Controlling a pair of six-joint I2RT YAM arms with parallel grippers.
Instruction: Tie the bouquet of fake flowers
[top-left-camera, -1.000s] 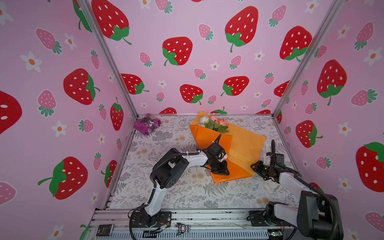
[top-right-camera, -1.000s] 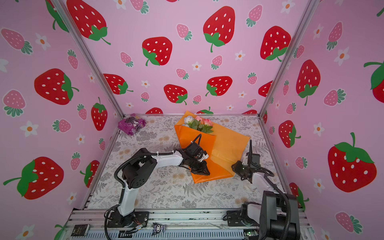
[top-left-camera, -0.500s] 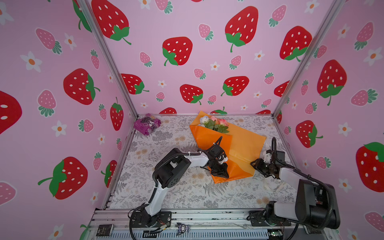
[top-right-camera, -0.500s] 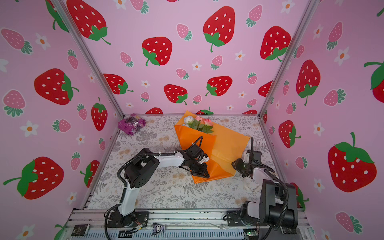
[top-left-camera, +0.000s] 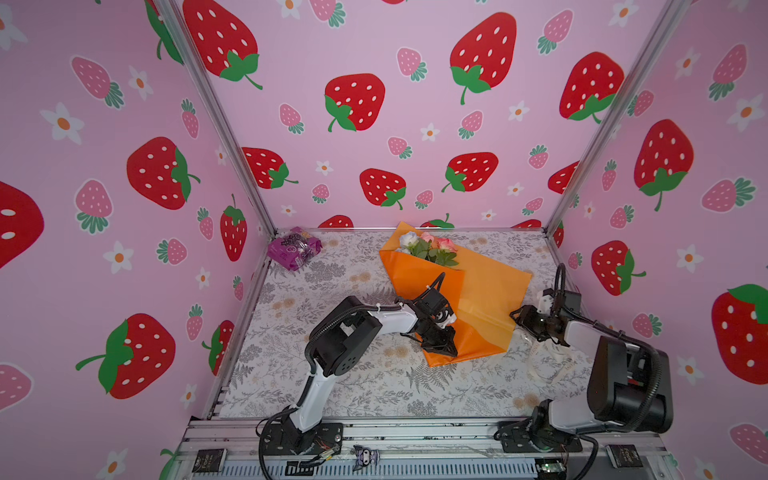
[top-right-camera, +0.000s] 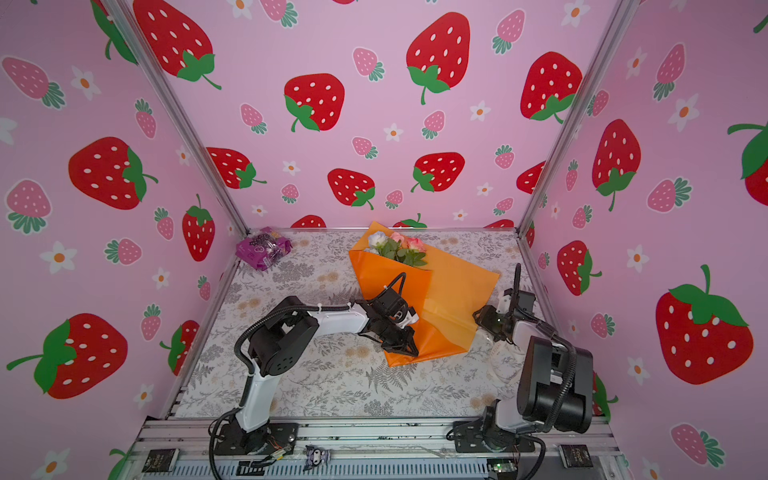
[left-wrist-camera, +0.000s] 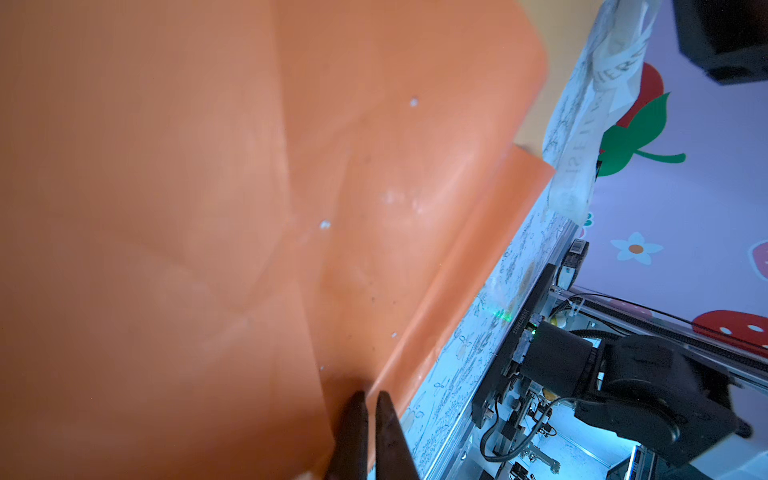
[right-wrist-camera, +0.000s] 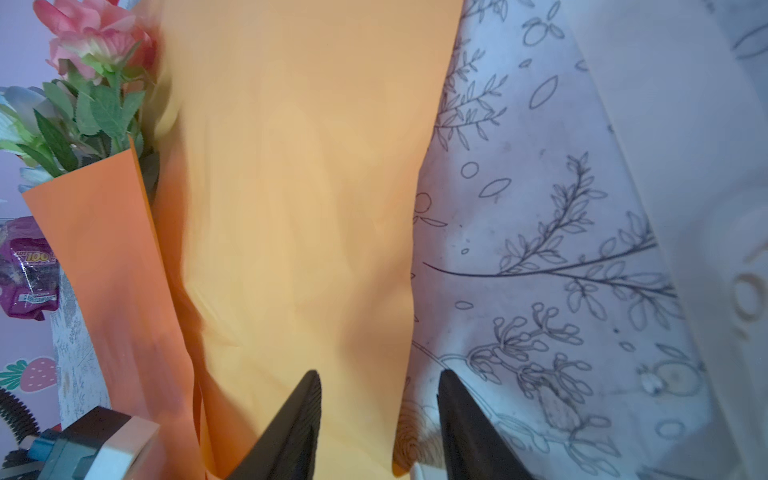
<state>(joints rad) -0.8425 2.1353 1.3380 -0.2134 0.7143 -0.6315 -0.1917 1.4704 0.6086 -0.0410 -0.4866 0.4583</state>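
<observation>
The bouquet of fake flowers lies on the patterned table, with white and pink roses (top-left-camera: 428, 247) (top-right-camera: 397, 245) (right-wrist-camera: 91, 37) at the far end and orange wrapping paper (top-left-camera: 486, 299) (top-right-camera: 453, 299) (right-wrist-camera: 291, 208) folded over the stems. My left gripper (top-left-camera: 442, 347) (top-right-camera: 405, 347) (left-wrist-camera: 371, 401) is shut on the orange wrapping paper (left-wrist-camera: 208, 208) at the bouquet's near, narrow end. At the paper's right edge my right gripper (top-left-camera: 519, 316) (top-right-camera: 478, 318) (right-wrist-camera: 378, 384) stands open, and that edge runs between its fingers. The stems are hidden by the paper.
A crinkly purple packet (top-left-camera: 294, 248) (top-right-camera: 262, 249) (right-wrist-camera: 27, 270) lies in the far left corner. On the table under the right arm rests a whitish printed ribbon (top-left-camera: 548, 361) (left-wrist-camera: 594, 104). Pink strawberry walls close in three sides, and a metal rail (top-left-camera: 395, 436) runs along the front.
The right gripper's jaws have spread wider, and its arm has moved toward the back, away from the front rail. The left gripper has tightened a little on the paper and stayed in place.
</observation>
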